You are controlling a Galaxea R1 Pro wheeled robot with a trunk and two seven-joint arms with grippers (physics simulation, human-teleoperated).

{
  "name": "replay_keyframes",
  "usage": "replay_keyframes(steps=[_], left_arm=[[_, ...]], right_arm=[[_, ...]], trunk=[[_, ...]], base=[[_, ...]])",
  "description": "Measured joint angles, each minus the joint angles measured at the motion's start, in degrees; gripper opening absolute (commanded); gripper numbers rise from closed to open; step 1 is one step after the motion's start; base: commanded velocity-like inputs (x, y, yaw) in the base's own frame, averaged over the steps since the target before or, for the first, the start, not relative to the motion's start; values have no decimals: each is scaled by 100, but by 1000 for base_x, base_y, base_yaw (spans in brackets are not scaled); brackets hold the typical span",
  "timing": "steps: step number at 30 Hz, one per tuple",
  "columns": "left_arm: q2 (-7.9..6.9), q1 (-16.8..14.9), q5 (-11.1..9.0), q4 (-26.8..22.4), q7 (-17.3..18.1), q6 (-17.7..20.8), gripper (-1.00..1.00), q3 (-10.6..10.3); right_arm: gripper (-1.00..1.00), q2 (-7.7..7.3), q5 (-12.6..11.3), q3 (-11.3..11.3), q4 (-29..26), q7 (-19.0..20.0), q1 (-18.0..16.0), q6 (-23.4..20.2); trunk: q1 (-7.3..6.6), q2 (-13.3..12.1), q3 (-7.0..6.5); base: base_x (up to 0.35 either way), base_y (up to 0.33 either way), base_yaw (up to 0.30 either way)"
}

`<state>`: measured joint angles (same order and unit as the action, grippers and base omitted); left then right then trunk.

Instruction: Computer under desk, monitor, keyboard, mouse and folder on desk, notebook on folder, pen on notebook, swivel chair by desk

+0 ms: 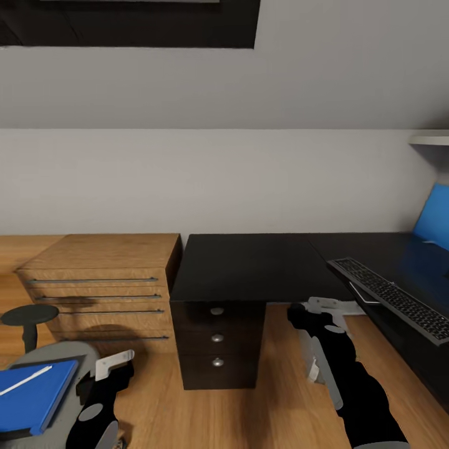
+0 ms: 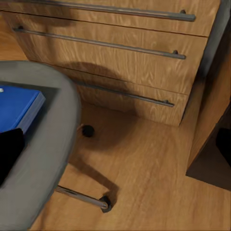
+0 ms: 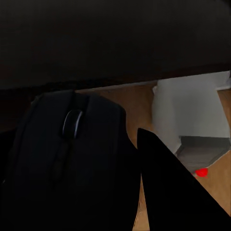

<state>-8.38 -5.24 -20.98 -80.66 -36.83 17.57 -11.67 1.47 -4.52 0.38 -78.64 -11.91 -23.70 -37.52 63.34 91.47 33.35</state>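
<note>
Even soft light; faint shadows on wooden floor (image 2: 144, 159); right wrist view dark, close-up blurred.

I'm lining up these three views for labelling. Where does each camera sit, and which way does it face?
Head view: high on the robot, facing the desk and wall; both arms show.
Left wrist view: by the left hand, facing the swivel chair, the folder and the floor.
Right wrist view: by the right hand, facing under the desk, the mouse close up.
Head and left wrist views share the folder and the wooden drawers.
</note>
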Motion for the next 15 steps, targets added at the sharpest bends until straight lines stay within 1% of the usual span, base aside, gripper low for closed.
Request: replay_keyframes(steps=[4,6,10,14,15], left_arm=[[-1,1,-4,-93,8,-2,100,13],[1,-1,-8,-109,10,-1,100,14],[1,1,-12,-112,12,1,100,-35],[2,3,-10,-114,6,-4,100,-215],[1,3,-8,-116,5,-4,100,-236]], right_arm=[[-100,3,4,49,46,2,0,7],[-100,2,3,57,54,3,0,8],[-100,2,4,65,58,3,0,10],[-100,2,-4,105,56,3,0,10],[-100,2,-6,138,51,5,0,10]], trunk=[[0,0,13],[-1,-1,20],[-3,0,34],[-3,0,48],[-3,0,51]], base=[[7,8,240],[121,123,245],[209,205,247],[240,234,241],[247,241,64]])
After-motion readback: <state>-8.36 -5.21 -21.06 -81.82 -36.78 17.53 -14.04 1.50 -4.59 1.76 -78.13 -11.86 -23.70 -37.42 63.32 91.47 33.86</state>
